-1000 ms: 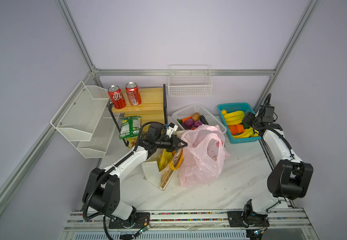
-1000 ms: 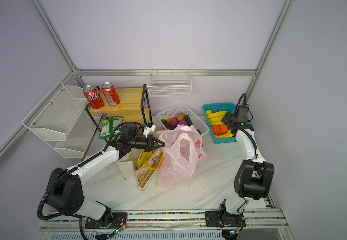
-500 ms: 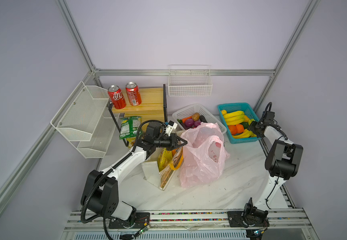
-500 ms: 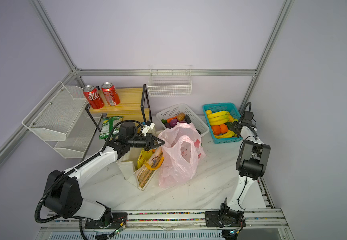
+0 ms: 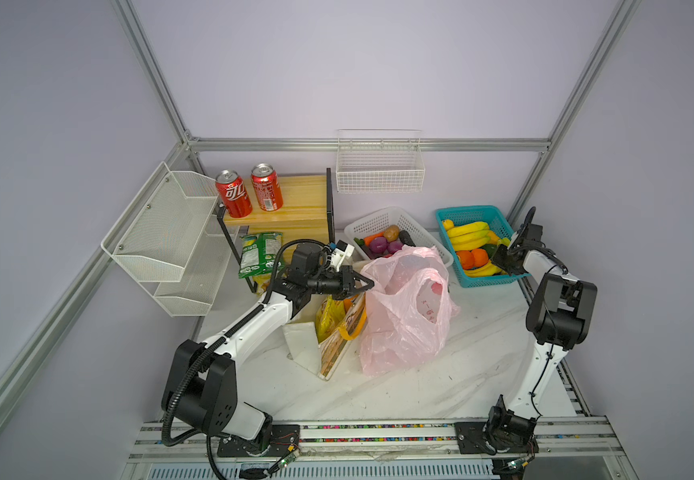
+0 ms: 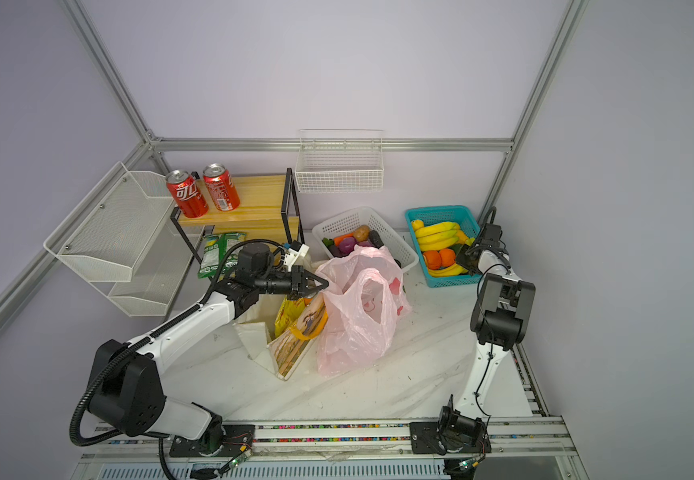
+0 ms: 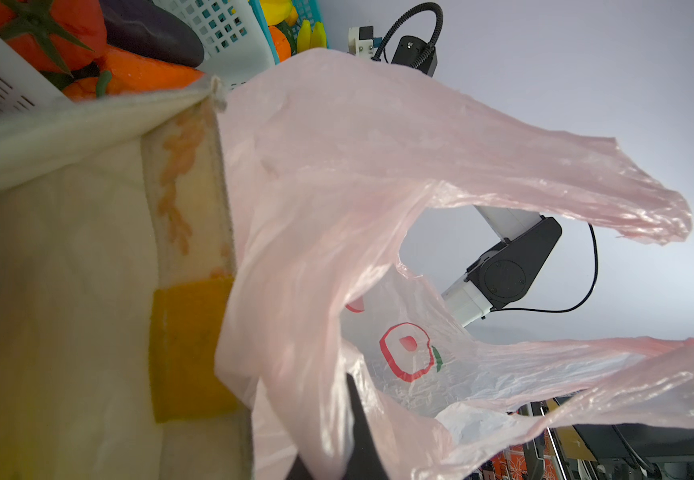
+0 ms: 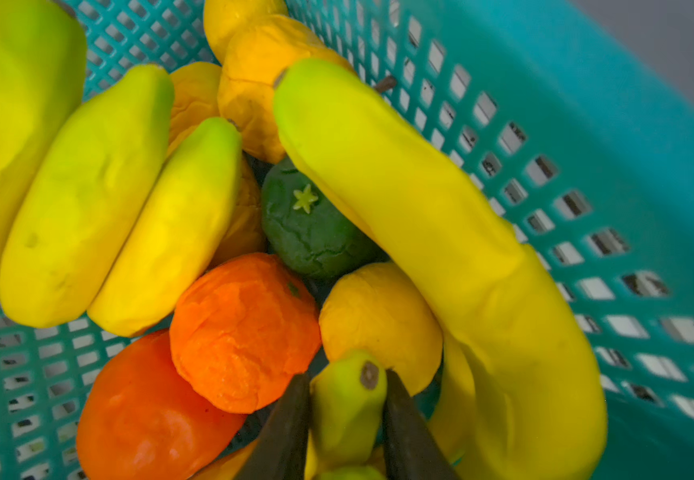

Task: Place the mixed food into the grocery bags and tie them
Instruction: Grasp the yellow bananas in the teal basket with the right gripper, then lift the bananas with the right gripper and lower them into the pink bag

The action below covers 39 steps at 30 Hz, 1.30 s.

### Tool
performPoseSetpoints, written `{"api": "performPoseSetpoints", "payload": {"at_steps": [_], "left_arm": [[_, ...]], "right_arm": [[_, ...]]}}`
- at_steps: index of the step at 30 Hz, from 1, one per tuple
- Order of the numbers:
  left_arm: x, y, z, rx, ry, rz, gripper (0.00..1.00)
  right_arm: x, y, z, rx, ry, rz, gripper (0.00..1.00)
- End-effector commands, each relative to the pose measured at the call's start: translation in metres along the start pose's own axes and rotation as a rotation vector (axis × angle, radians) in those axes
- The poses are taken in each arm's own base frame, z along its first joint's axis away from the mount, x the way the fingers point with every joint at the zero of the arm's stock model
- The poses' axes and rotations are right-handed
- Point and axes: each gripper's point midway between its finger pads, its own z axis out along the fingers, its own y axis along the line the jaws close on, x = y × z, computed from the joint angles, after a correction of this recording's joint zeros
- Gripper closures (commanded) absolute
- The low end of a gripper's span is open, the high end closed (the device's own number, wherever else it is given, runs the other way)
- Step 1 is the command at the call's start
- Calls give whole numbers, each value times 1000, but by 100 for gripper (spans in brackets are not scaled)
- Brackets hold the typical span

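Top views, both: the left gripper (image 5: pixel 357 284) sits at centre frame, its fingers closed on the near rim of the pink plastic bag (image 5: pixel 403 324), holding the mouth up and open. The canvas tote (image 5: pixel 339 345) stands touching the bag's left side, with the yellow crisp packet (image 5: pixel 329 316) upright inside it. No orange soda can is visible. At the right of the frame the right gripper (image 5: pixel 502 262) has come down into the lower right corner of the teal basket (image 5: pixel 467 212), its arm folded steeply over the bench (image 5: pixel 440 395). The orange fruits (image 5: pixel 473 257) lie in that basket, just left of the gripper.

Left wrist view: pink film drapes over one dark finger (image 7: pixel 361 432) at bottom centre. The bag mouth gapes toward the right of the frame, and the tote's cream lining fills the left. This hold is unchanged.

Right wrist view: the fingers (image 8: pixel 287 419), wide a moment ago, have narrowed onto the stem end of a bunch of bananas at bottom centre, one against each side. Two orange fruits (image 8: pixel 245 332) lie untouched just left of it.

Finding: a pick is in hand and the bag stands ready to receive it. The piece caught is a bunch of bananas, not an orange fruit, and the hold is on its stem end only, so it may slip on lifting. Tying has not begun.
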Motion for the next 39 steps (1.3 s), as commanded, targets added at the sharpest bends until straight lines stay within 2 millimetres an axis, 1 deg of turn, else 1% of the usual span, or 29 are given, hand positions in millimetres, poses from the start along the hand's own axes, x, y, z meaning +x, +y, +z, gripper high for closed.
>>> {"api": "performPoseSetpoints", "payload": {"at_steps": [1,4,6,10,13,16,19,20,22,24,25,26,28,30,33,36,39], "left_arm": [[-2,-5,-6,23,-16,25,100],[-1,-4,-6,22,-14,21,100],[-1,-4,-6,21,-15,21,100],[-2,-3,-6,19,-16,19,100],[-1,-3,-5,20,-16,20,100],[-1,-1,-5,16,-17,17,100],[0,0,-5,15,-13,16,100],[0,1,-5,13,-14,16,100],[1,3,-5,10,-13,12,100],[0,2,-4,12,-14,13,100],[0,2,-4,11,-15,14,100],[0,1,-5,13,-15,16,100],[-1,1,-5,10,-19,21,100],[-1,3,-5,4,-21,21,100],[-1,4,-4,1,-20,18,100],[-1,4,-4,0,-21,16,100],[-1,4,-4,-1,-23,17,100]], "right_arm": [[-4,5,-10,-10,0,-13,77],[-22,13,-34,-16,-61,-23,82],[-33,18,-55,-17,-108,-26,85],[-48,24,-100,-8,-200,-14,87],[-53,29,-135,-8,-260,-15,88],[-49,41,-176,-29,-328,-13,89],[-35,58,-226,-98,-408,-3,89],[-27,66,-245,-133,-435,-2,89],[-8,80,-275,-207,-455,-2,89],[17,92,-300,-274,-440,-13,89],[26,93,-311,-282,-436,-22,89],[35,91,-324,-270,-437,-34,89],[46,85,-351,-243,-454,-57,89],[60,82,-371,-240,-447,-73,89],[80,80,-387,-242,-403,-110,89],[96,84,-392,-271,-359,-154,89],[99,94,-393,-328,-358,-163,89]]}}
